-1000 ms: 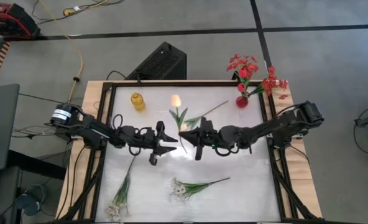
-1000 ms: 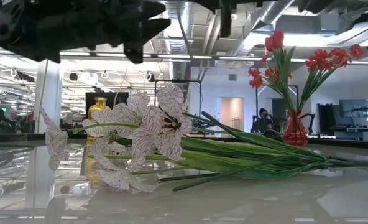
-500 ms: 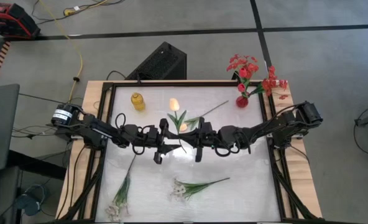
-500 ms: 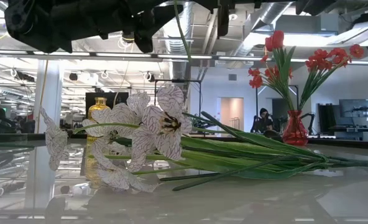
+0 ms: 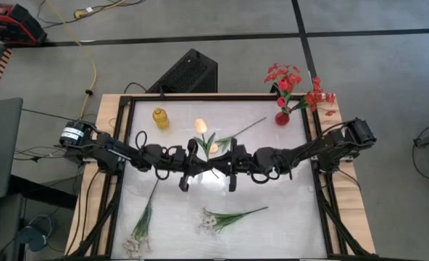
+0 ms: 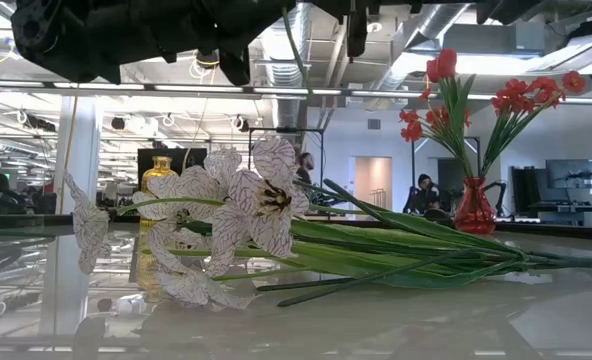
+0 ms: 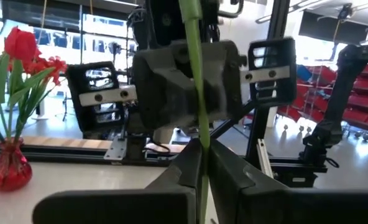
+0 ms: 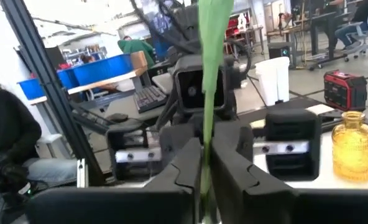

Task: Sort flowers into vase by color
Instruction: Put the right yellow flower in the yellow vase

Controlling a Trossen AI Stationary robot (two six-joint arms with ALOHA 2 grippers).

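A cream tulip (image 5: 201, 125) on a thin green stem hangs in the air over the middle of the table, between my two grippers. My left gripper (image 5: 203, 161) reaches in from the table's left and is shut on the stem. My right gripper (image 5: 217, 161) faces it from the table's right, its fingers closed around the same stem. A red vase (image 5: 282, 117) with red flowers stands at the far right. A yellow vase (image 5: 160, 118) stands at the far left. In the low view the stem's lower part (image 6: 298, 55) slants down below the grippers; the bud is out of that view. My left gripper pinches the tulip's stem (image 7: 202, 152) between its two fingers. The fingers come level from the table's left and lie across the stem. The tulip is lifted clear of the table and stands steeply tilted. My right gripper has the same stem (image 8: 204, 152) between its two fingers, which come level from the table's right and lie across it. The green stem rises past the fingers, clear of the table.
Two sprays of white flowers lie on the table, one near the front middle (image 5: 222, 216) and one at the near left (image 5: 143, 226). A second cream tulip (image 5: 249, 127) lies at the far side. The table's black frame (image 5: 318, 181) borders the white surface.
My left gripper has moved toward the table's right, up to the stem held by my right gripper, and has shut on it. The tulip has stayed in the air; its bud has shifted slightly toward the near edge.
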